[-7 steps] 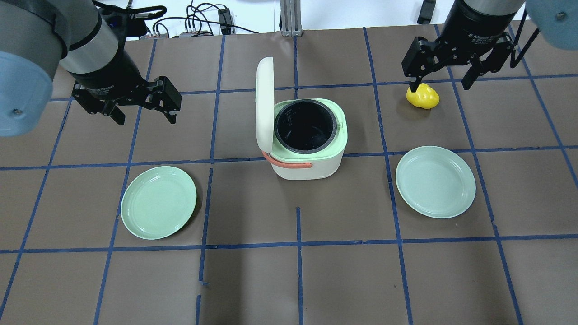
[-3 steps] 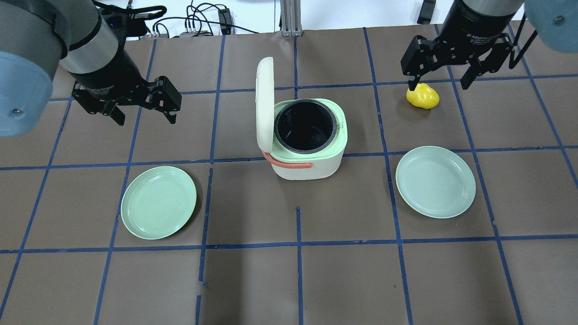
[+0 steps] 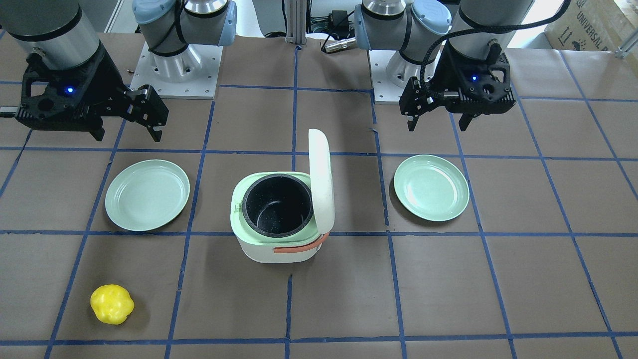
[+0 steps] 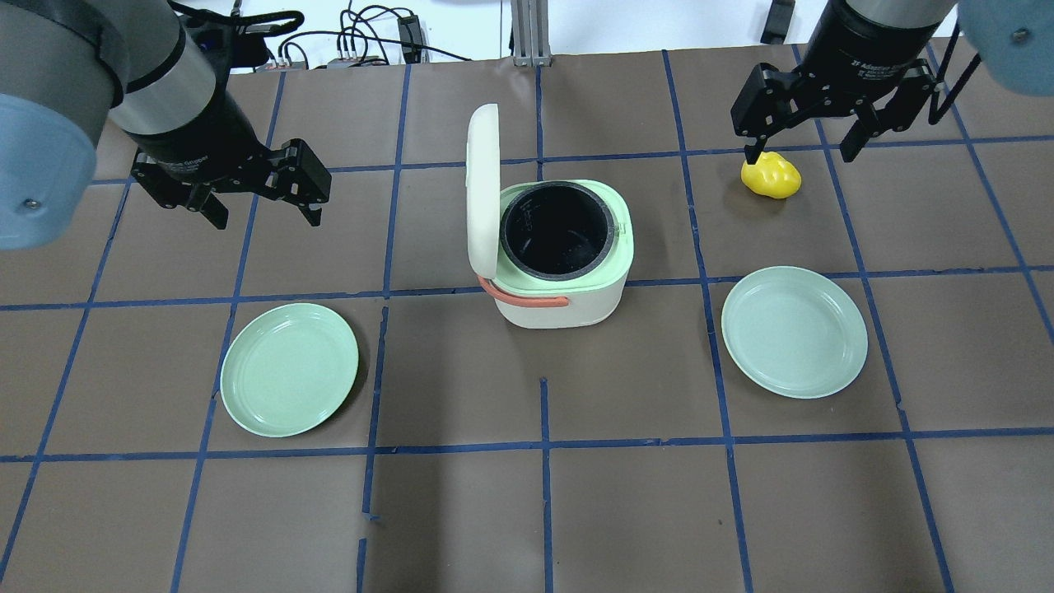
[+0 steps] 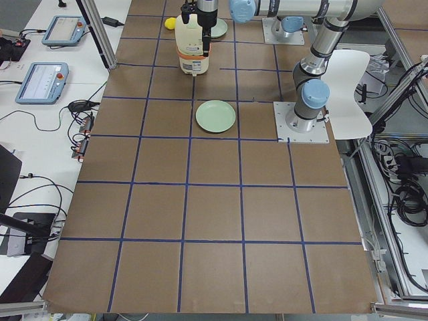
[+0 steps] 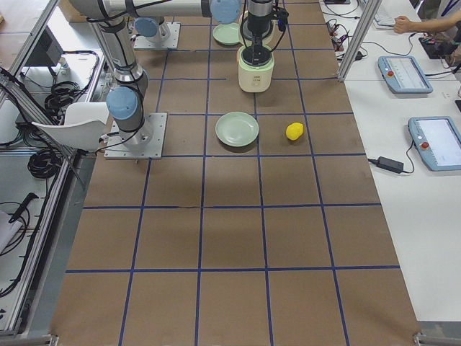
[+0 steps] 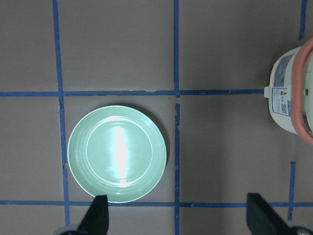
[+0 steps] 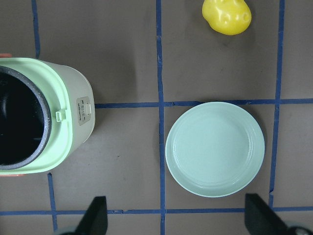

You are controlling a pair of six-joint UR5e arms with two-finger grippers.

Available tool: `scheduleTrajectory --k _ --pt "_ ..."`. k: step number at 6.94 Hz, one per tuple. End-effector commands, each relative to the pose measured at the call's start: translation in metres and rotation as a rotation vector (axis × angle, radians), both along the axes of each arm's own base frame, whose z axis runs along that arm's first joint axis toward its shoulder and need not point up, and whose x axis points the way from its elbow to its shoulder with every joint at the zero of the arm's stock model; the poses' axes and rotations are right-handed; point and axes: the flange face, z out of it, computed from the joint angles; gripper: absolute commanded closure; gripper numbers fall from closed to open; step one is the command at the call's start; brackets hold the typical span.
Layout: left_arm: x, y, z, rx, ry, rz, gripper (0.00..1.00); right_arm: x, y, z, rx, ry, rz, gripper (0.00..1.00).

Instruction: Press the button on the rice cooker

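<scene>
The cream-white rice cooker (image 4: 568, 310) stands mid-table with its lid (image 4: 482, 188) raised upright, showing the black inner pot (image 4: 557, 232) and pale green rim. Its orange-red handle (image 4: 527, 297) hangs on the near side. It also shows in the front view (image 3: 264, 252), the left wrist view (image 7: 286, 98) and the right wrist view (image 8: 73, 110). My left gripper (image 4: 268, 216) is open and empty, hovering well left of the cooker. My right gripper (image 4: 799, 155) is open and empty, hovering far right above the right-hand plate. No button is clearly visible.
A pale green plate (image 4: 289, 368) lies near left of the cooker and another (image 4: 794, 331) near right. The yellow lumpy object also shows in the front view (image 3: 111, 303). Blue tape lines grid the brown table. Cables lie beyond the far edge.
My right gripper has not moved. The left gripper, cooker and plates have not moved.
</scene>
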Motion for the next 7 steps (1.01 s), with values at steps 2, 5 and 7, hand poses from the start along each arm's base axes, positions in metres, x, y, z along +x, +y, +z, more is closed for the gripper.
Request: scheduleTrajectory --k 2,5,7 --pt "0.000 0.000 0.000 0.000 0.000 0.000 0.00 -0.002 -0.006 0.002 -0.043 0.016 -0.007 0.00" --pt "0.000 0.000 0.000 0.000 0.000 0.000 0.00 -0.001 -0.001 -0.003 -0.030 0.015 -0.007 0.00" --pt "0.000 0.000 0.000 0.000 0.000 0.000 0.00 -0.001 0.010 -0.016 -0.013 0.014 -0.007 0.00"
